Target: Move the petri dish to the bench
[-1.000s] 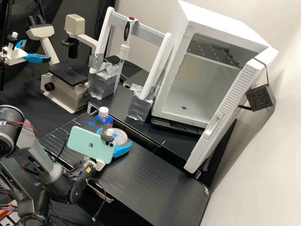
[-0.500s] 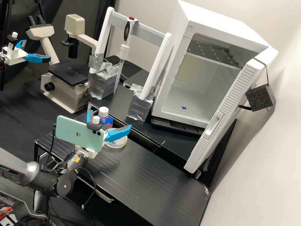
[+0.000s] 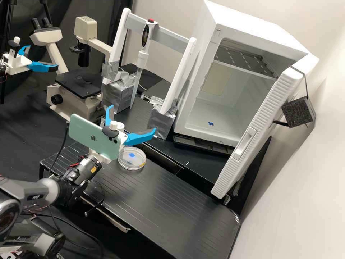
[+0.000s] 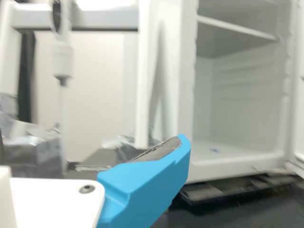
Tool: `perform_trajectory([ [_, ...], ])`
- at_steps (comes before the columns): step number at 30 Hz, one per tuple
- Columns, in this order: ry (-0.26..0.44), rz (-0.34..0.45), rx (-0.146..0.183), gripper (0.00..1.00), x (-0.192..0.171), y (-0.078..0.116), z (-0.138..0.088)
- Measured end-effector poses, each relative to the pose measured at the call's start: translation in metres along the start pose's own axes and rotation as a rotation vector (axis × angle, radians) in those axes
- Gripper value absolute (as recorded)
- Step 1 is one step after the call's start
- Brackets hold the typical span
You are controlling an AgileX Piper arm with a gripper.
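In the high view, a microscope (image 3: 78, 84) with a black stage is seen to the left of the end effector (image 3: 133, 118) and close beside it. Next, a mint green phone (image 3: 91, 138) is carried on the arm, just behind the end effector, and is held there under a black clip topped by a white knob (image 3: 113, 125). Beyond the end effector, a pipette (image 3: 142, 59) is hung upright in a white stand (image 3: 183, 66), whose feet are wrapped in silver foil (image 3: 161, 122). The end effector itself is held raised, its two blue fingers (image 3: 141, 137) spread wide apart, with nothing gripped between them. A dark pad (image 4: 159, 150) on one finger is shown in the wrist view. Just below the end effector in the high view, the clear petri dish (image 3: 134, 163) is laid flat on the black table (image 3: 172, 205), outside the gap between the fingers; a blue mark (image 3: 132, 155) is seen within its outline. To the right of the end effector, a white cabinet (image 3: 196, 120) is set with its ribbed door (image 3: 258, 126) swung open, and a small blue cross (image 3: 211, 123) is seen on its floor. Farthest right, a speckled black box (image 3: 297, 112) is placed beside the door.
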Motion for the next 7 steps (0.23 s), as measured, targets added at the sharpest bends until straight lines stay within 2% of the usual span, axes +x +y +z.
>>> perform_trajectory([
  [3,-0.02,0.009,0.013,1.0,0.004,-0.001,0.008],
  [7,-0.022,0.032,0.058,1.0,0.004,0.002,0.013],
])
